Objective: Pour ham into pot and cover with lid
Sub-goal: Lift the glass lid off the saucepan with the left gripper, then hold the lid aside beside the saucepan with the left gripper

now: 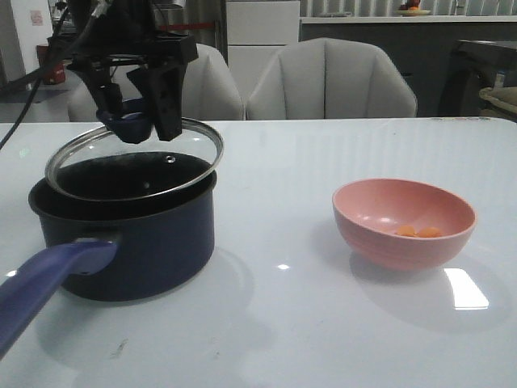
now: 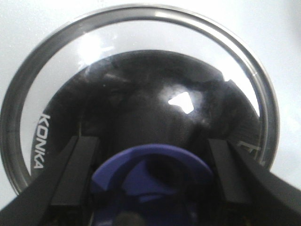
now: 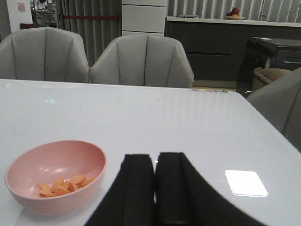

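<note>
Gripping the blue knob (image 2: 153, 181) of the lid (image 1: 134, 155), the left pincer (image 1: 137, 109) has its two black fingers (image 2: 75, 174) closed against the knob's sides. The lid hangs tilted over the pot (image 1: 125, 230), its far edge raised and its near-left edge down at the pot's rim; whether it touches the rim there is hard to tell. Through the glass the pot's black inside shows in the left wrist view. The pot stands near the left edge of the white surface (image 1: 323, 323), its long blue-purple handle (image 1: 48, 279) reaching toward the front left corner.

A pink bowl (image 1: 404, 222) sits well apart, toward the right side of the surface, and the ham (image 1: 418, 231) lies in it as small orange pieces at the bottom. The right pincer (image 3: 155, 188) is away from both, its fingers pressed together with nothing between them, the bowl just beside it in its wrist view. Grey chairs (image 1: 331, 81) stand behind the far edge.
</note>
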Motion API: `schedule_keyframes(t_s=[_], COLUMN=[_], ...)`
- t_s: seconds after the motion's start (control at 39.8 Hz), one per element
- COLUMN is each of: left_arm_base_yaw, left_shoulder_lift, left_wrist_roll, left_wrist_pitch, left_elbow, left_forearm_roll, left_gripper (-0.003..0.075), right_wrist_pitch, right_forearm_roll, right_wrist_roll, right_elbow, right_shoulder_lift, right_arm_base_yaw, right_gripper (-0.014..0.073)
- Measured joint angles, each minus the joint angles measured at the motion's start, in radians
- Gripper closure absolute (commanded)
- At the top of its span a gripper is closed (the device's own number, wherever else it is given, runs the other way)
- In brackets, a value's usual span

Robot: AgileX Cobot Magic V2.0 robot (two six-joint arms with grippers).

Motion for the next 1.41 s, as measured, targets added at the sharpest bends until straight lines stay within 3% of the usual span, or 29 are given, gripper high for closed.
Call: schedule_keyframes(t_s=[0.33, 0.75, 1.01, 1.31, 1.41], left_arm_base_yaw=[0.058, 0.412, 0.576, 0.581, 0.569], left_shoulder_lift=[-0.041, -0.221, -0.221, -0.127, -0.087], left_wrist_roll=[0.000, 0.039, 0.046, 0.047, 0.047], left_wrist_pitch=[0.002, -0.001, -0.121, -0.236, -0.248], left_elbow=[0.008, 0.231, 0.383, 0.511, 0.513], left_forearm_roll=[-0.001, -0.002, -0.064, -0.114, -0.114], left_gripper=[0.0442, 0.0442, 0.0442, 0.0433, 0.0379], right_wrist_pitch=[0.000, 0.000, 0.000, 0.000, 0.000], right_forearm_roll=[0.000, 0.000, 0.000, 0.000, 0.000], right_wrist_roll=[0.000, 0.000, 0.000, 0.000, 0.000], right_elbow=[0.000, 0.000, 0.000, 0.000, 0.000], right_shoulder_lift=[0.000, 0.000, 0.000, 0.000, 0.000], right_arm_base_yaw=[0.000, 0.000, 0.000, 0.000, 0.000], right_gripper=[0.0435, 0.0435, 0.0435, 0.0435, 0.0435])
